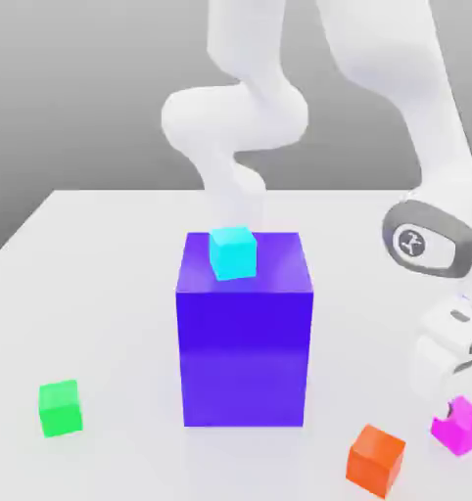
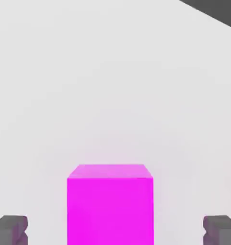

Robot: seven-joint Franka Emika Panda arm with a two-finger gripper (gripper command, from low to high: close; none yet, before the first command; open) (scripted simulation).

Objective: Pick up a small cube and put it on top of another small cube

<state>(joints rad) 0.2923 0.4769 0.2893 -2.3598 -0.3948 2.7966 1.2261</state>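
The small magenta-pink cube rests on the white table at the exterior view's far right, near the front edge. My gripper has come down over it and stands open. In the hand view the cube sits between my gripper, with a clear gap between it and each dark fingertip. Three other small cubes are in sight: a cyan cube, an orange cube and a green cube.
A large blue-purple block stands mid-table and carries the cyan cube on its top. The orange cube lies just to the exterior view's left of the magenta one. The green cube lies far off at the front left. The white table spreads around them.
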